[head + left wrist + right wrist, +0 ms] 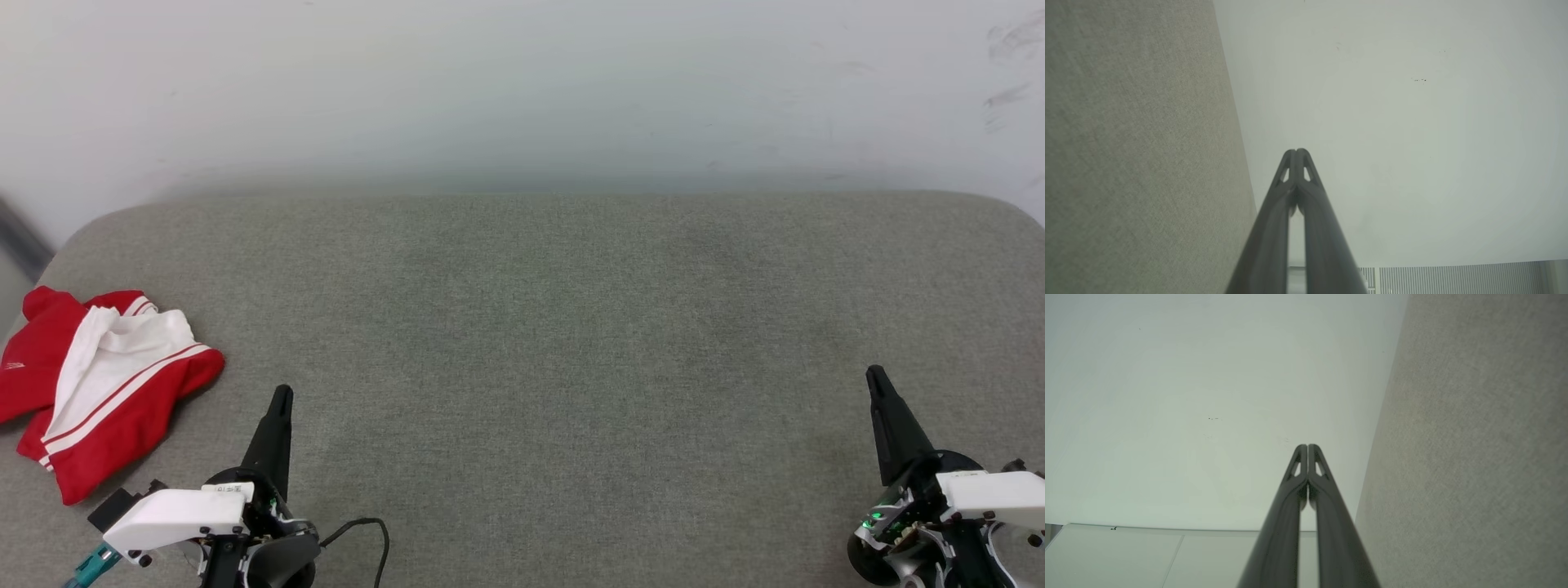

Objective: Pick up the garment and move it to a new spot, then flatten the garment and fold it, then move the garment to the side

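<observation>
1. Grey fabric surface (571, 367) fills most of my head view, with a pale wall (522, 82) behind it.
2. At its left edge I see the garment (106, 384), crumpled, red with white showing.
3. Near it but apart sits the left gripper (282, 394). The right gripper (873, 376) is far across.
4. My wrist views show each pair of fingers pressed together, empty.
5. My left wrist view adds a slatted panel (1453, 279).

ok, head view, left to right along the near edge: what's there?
shirt → left tool → cable → right tool
</observation>
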